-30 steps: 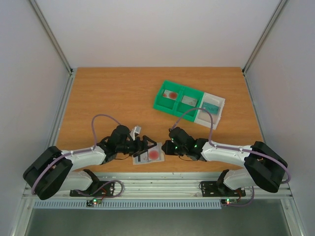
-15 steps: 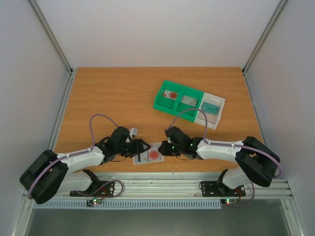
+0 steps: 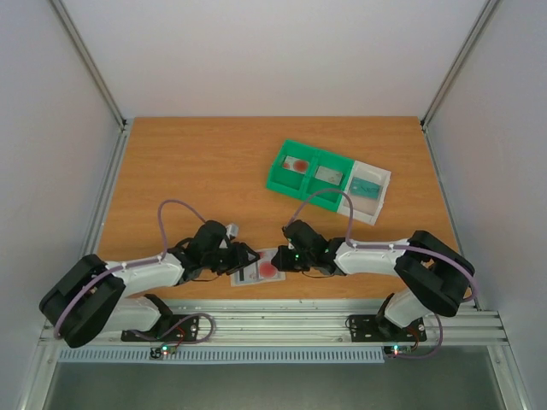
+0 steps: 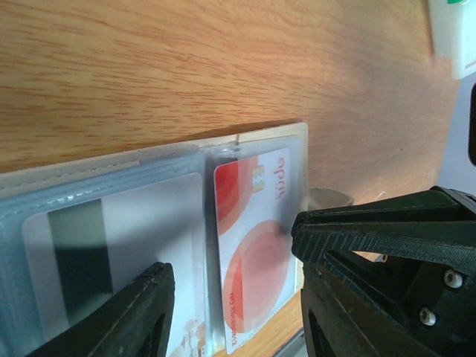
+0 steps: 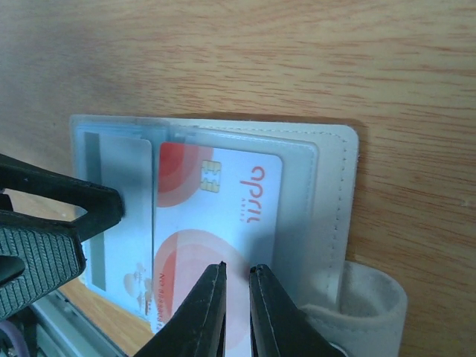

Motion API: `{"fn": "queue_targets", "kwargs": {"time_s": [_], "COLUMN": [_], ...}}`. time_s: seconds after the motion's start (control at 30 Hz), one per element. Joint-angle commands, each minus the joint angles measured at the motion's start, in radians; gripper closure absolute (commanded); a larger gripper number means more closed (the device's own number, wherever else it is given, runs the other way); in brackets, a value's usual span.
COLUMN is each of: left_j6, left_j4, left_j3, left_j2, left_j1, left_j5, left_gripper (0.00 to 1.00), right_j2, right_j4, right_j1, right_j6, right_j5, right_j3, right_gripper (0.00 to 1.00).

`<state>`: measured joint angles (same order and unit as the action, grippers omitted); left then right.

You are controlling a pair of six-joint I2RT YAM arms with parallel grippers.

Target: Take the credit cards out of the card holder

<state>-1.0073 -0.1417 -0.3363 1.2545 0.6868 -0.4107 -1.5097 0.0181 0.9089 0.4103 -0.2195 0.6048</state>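
— What's on the wooden table (image 3: 214,162)?

— Far right sits a green two-compartment tray (image 3: 275,183). A white tray (image 3: 382,191) lies against its right side (each compartment holds something flat and card-like).

— And the card holder?

— The card holder (image 3: 246,277) lies open at the near edge, about mid-width.

— The cards?

— Both are in clear sleeves. The pale striped card (image 4: 82,253) is in the left panel and the red-and-white card (image 5: 223,216) in the right.

— The pincers?

— The left gripper (image 4: 229,249) stands half-wide, jaws straddling the red-and-white card. The right gripper (image 5: 238,271) is nearly closed, with only a slit between its tips. It's over that card's right-hand part, and I cannot tell whether it touches.
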Motion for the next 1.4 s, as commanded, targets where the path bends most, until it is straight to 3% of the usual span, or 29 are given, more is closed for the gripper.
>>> {"fn": "queue_targets", "kwargs": {"time_s": [0.0, 0.57, 1.07, 1.37], "left_j6": [-0.007, -0.060, -0.044, -0.064], "left_j4": [-0.066, -0.195, -0.069, -0.116], "left_j3": [0.003, 0.015, 0.019, 0.052], "left_j2": [0.046, 0.162, 0.068, 0.079], "left_j1": [0.002, 0.003, 0.003, 0.003], "left_j5": [0.006, -0.014, 0.028, 0.020], "left_gripper": [0.53, 0.61, 0.53, 0.52], "right_j2": [-0.025, -0.051, -0.004, -0.017], "right_j4": [0.026, 0.077, -0.032, -0.021], "right_j1": [0.001, 0.010, 0.010, 0.011], "right_j6": [-0.001, 0.054, 0.028, 0.050], "right_j5": [0.004, 0.021, 0.017, 0.017], "right_j3": [0.004, -0.082, -0.027, -0.051], "right_gripper": [0.87, 0.88, 0.87, 0.88]}}
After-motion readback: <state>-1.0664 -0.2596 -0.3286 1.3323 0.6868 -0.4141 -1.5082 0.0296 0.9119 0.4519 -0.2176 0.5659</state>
